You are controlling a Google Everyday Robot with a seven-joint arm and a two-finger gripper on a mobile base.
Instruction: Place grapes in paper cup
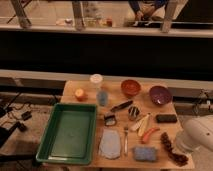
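The grapes [168, 144], a dark reddish-brown elongated bunch, are being lifted off the wooden table [118, 90] near its front right corner. My white arm comes in from the right edge. The gripper [179, 146] holds the grapes. The arm's bulk hides its fingers. The white paper cup [96, 80] stands upright at the back left of the table, far from the gripper.
A blue-grey tumbler [102, 97] stands just in front of the cup, with an orange fruit [80, 93] to its left. A green tray [70, 132] fills the left front. Red bowl [130, 87], purple bowl [160, 94], carrot [149, 135], blue sponge [144, 153] and small utensils lie between.
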